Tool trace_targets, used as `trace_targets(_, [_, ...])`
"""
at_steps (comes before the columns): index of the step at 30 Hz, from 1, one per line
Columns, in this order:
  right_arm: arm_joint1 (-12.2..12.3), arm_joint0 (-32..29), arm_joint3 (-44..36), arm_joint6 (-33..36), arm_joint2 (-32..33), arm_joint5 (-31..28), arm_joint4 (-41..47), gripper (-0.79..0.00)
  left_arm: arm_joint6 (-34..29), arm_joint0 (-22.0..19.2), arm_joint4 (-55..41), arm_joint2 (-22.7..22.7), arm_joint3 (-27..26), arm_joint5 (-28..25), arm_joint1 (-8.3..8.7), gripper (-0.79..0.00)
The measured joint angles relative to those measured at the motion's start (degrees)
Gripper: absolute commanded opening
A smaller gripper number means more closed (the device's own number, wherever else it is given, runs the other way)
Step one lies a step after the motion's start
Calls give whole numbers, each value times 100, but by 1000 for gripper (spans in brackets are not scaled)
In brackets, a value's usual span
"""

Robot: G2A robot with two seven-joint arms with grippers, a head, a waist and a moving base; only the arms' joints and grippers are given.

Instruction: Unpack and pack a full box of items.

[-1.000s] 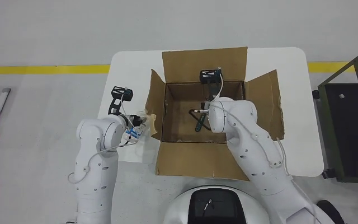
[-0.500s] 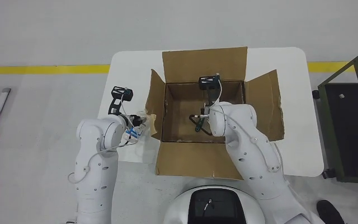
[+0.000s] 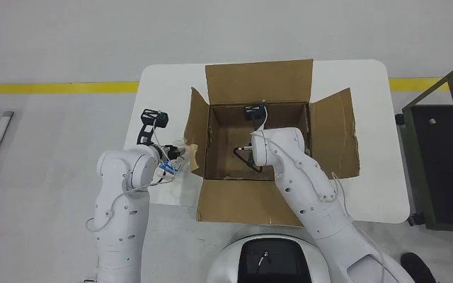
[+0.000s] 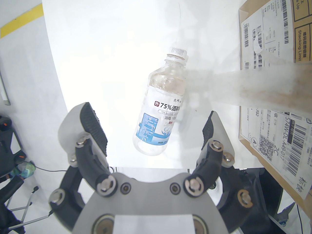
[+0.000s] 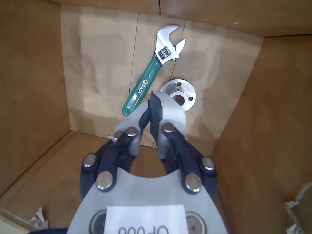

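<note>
An open cardboard box (image 3: 258, 79) stands in the middle of the white table (image 3: 166, 85). On the box floor lie a green-handled adjustable wrench (image 5: 151, 74) and a round metal flange (image 5: 179, 93). My right gripper (image 5: 152, 104) hangs shut and empty just above them, close to the wrench's handle end. A clear bottle (image 4: 160, 113) with a white cap and a blue-and-white label lies on the table to the left of the box. My left gripper (image 4: 151, 122) is open above the bottle's lower half, its fingers (image 4: 93, 127) apart from it on either side.
The box's left flap (image 4: 275, 49), covered in shipping labels, juts out close to the bottle. Bare table lies beyond the bottle's cap. A dark cart (image 3: 432, 163) stands off the table's right side. The box walls (image 5: 36, 74) hem in my right gripper.
My right arm has shifted to the left inside the box, towards the wrench. The left arm and the bottle have not moved.
</note>
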Motion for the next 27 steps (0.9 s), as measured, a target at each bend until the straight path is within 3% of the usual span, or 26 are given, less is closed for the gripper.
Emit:
trace_targets(17, [-38,-15,60,-188,-83,88,38,0,0,0,0,0,0,0,0,0])
trace_targets(27, [-452,421,1037,-523,242,523,70,0,0,0,0,0,0,0,0,0])
